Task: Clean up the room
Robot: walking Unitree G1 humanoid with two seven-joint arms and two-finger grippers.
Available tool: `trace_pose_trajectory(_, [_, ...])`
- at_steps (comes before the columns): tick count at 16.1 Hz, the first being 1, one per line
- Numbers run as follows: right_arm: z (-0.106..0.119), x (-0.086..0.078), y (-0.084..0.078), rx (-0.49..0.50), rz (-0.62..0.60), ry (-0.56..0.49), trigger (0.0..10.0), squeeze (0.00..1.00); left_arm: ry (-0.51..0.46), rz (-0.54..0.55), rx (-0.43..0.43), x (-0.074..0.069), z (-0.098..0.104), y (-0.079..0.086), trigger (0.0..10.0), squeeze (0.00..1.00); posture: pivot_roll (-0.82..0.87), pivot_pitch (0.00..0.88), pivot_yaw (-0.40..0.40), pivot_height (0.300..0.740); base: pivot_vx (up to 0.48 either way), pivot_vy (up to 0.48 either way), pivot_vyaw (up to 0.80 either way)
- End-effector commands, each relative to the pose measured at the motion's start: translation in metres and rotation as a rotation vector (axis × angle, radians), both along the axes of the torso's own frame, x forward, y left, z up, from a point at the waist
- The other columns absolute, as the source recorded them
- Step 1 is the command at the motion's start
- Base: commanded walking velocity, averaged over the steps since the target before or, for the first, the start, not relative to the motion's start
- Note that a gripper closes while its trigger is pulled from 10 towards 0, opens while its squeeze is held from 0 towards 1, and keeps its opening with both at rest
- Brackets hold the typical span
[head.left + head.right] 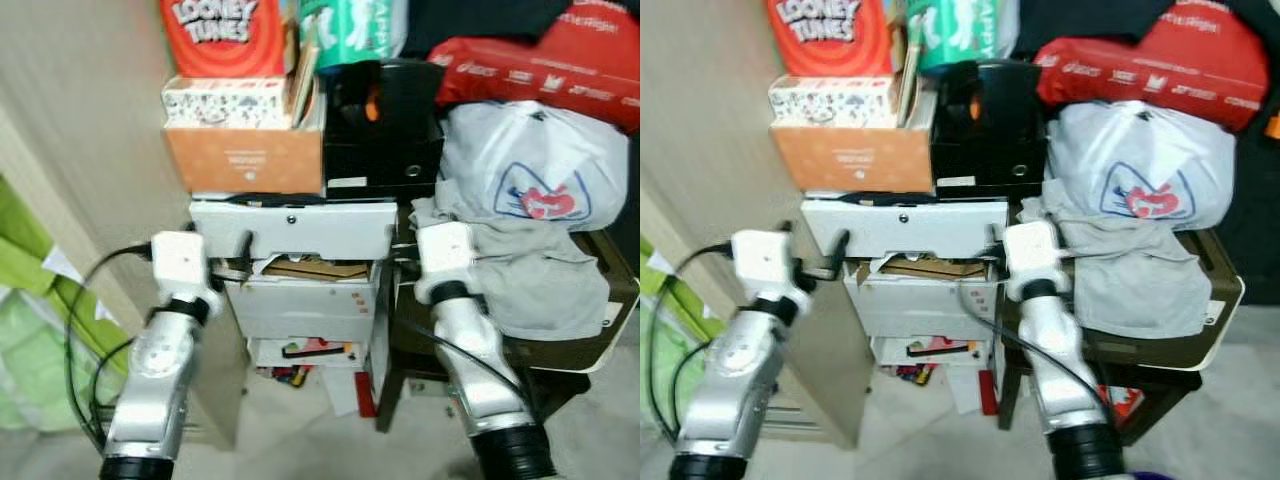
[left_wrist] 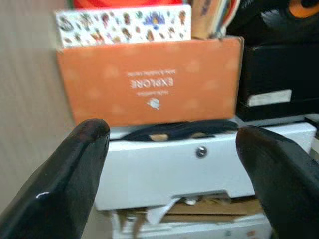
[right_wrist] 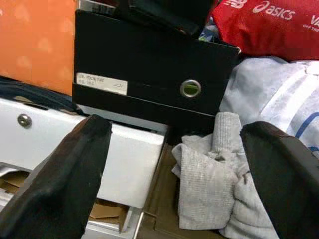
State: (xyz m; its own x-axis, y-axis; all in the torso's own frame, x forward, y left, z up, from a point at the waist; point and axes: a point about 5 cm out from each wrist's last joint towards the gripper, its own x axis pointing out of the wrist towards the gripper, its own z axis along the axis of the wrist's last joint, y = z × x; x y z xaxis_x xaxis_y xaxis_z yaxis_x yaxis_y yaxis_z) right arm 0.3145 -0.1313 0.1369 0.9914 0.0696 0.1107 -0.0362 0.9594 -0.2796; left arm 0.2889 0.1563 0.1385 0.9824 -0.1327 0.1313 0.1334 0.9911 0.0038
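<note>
Left wrist view has the left gripper (image 2: 172,164) spread wide before the white plastic drawer unit (image 1: 292,228), under the orange cardboard box (image 2: 149,79). Right gripper (image 3: 179,184), likewise spread, faces the crumpled grey cloth (image 3: 212,184), seemingly on a brown storage box.

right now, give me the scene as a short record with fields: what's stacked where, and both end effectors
drawer unit: white drawers, top drawer sticking out, cardboard visible under it
on top of unit: orange box on the left, black box on the right
right of unit: grey cloth under a white plastic bag, red bag behind
left end effector: open, at the top drawer's left front
right end effector: open, at the drawer's right corner beside the grey cloth
floor: small clutter under the drawers
</note>
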Motion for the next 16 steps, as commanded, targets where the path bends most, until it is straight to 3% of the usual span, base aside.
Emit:
trace_pose_trajectory(1, [-0.001,-0.001,-0.007,-0.007,-0.023,0.005,10.0,0.00,-0.004,0.001,0.004,-0.001,0.001,-0.003,10.0,0.00,-0.08,0.000,0.033,0.740,0.000,0.000,0.00])
trace_pose_trajectory(4, [-0.012,-0.002,-0.001,0.004,-0.017,0.058,10.0,0.00,0.077,0.009,0.024,-0.005,-0.015,0.001,10.0,0.00,-0.06,0.000,0.027,0.740,0.000,0.000,0.00])
trace_pose_trajectory(7, [-0.038,-0.007,0.001,0.003,-0.008,0.223,10.0,0.00,0.176,0.051,0.033,-0.012,-0.037,0.018,10.0,0.00,-0.06,0.018,0.021,0.740,0.000,0.000,0.00])
trace_pose_trajectory(11, [-0.060,-0.015,0.002,0.006,0.000,0.386,10.0,0.00,0.234,0.031,0.040,-0.016,-0.046,0.013,10.0,0.00,-0.08,0.037,0.023,0.740,0.000,0.000,0.00])
trace_pose_trajectory(13, [-0.080,-0.022,0.007,0.045,-0.004,0.529,10.0,0.00,0.338,0.022,0.069,-0.017,-0.063,0.010,10.0,0.00,-0.08,0.035,0.029,0.740,0.000,0.000,0.00])
trace_pose_trajectory(16, [-0.095,-0.015,0.019,0.074,0.004,0.588,10.0,0.00,0.563,-0.006,0.081,-0.012,-0.095,0.010,10.0,0.00,-0.09,0.028,0.043,0.740,0.000,0.000,0.00])
